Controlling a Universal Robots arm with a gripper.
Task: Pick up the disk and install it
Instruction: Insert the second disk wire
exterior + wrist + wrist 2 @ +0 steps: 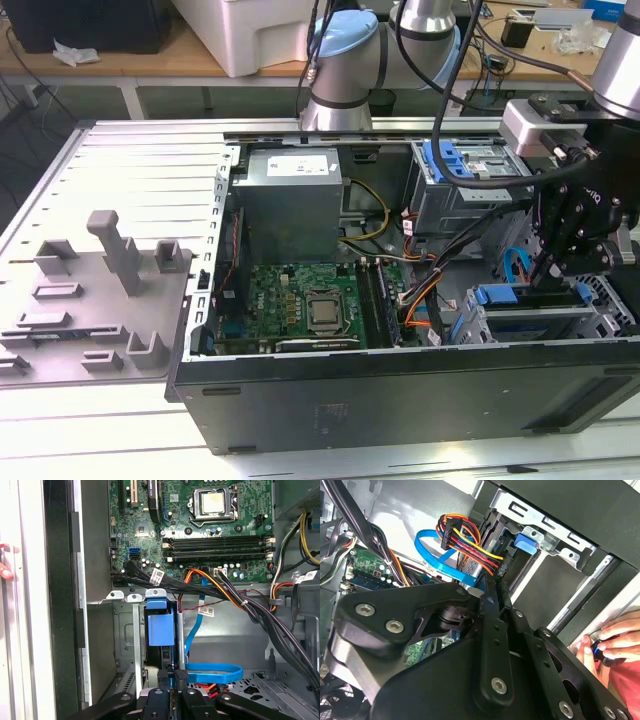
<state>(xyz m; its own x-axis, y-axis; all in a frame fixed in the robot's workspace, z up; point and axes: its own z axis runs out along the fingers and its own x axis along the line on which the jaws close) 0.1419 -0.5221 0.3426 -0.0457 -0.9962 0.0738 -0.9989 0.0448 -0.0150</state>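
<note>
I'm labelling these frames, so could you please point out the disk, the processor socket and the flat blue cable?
disk [161,627]: first wrist view, blue carrier face.
processor socket [323,312]: exterior view, metal lid.
flat blue cable [215,672]: first wrist view, looped stretch.

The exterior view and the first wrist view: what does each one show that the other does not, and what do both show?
Exterior view alone: the grey power supply, the grey fixture tray lying at that view's left, and the robot arm behind the case.

First wrist view alone: a person's fingertips at the case's outer edge, and the memory slots seen clearly.

Both: the processor socket, the blue data cable, and the disk in its drive cage under the gripper.
</note>
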